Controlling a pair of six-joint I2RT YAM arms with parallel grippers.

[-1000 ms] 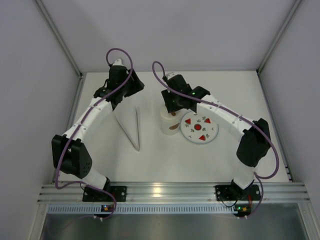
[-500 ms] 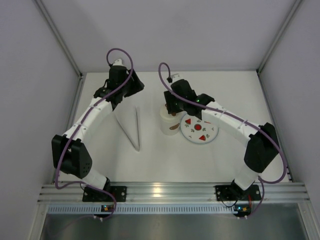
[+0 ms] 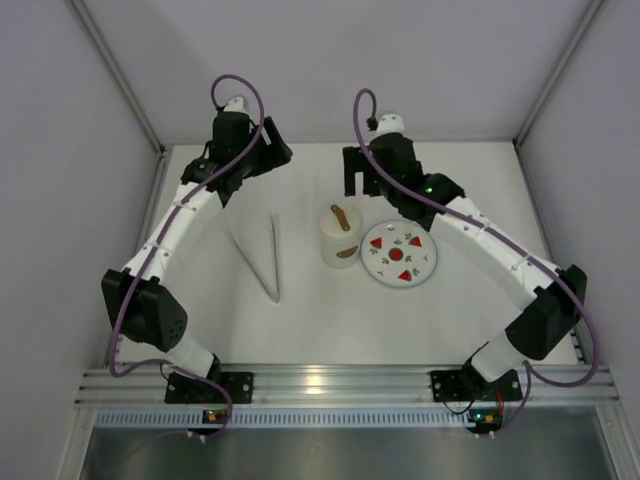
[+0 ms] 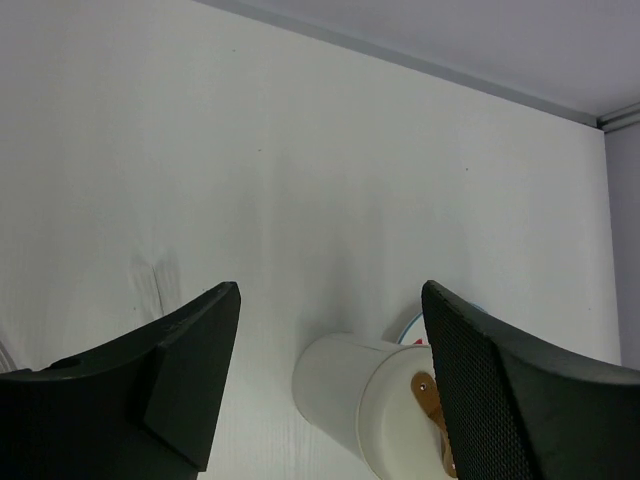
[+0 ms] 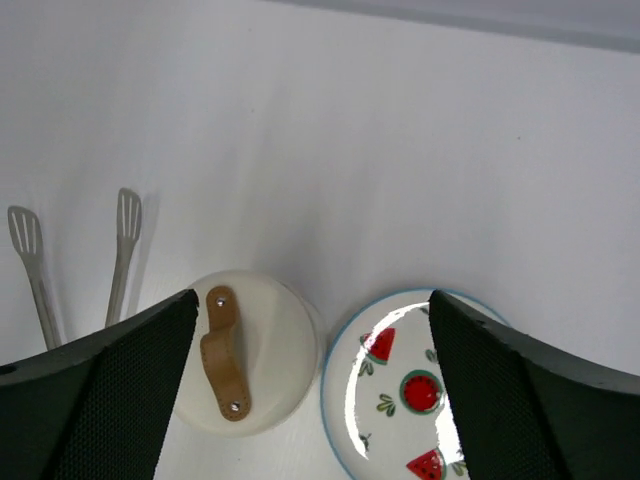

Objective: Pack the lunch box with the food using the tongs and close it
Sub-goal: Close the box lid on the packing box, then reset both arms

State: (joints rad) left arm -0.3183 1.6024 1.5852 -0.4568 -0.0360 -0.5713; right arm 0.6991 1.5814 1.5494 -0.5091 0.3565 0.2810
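Right gripper (image 5: pixel 311 298) stood wide and empty just beyond the lidded lunch box (image 3: pixel 335 245), nearer to it than the wide-open left gripper (image 4: pixel 331 288)

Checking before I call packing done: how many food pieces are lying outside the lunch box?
0. The plate shows only its printed watermelon motifs, none lies near the tongs, and the lid sits on the lunch box, so whatever is inside is hidden.

White table (image 3: pixel 330 320) carries: tongs (image 3: pixel 276 260), lidded lunch box (image 3: pixel 340 247), printed plate (image 3: pixel 421 263).
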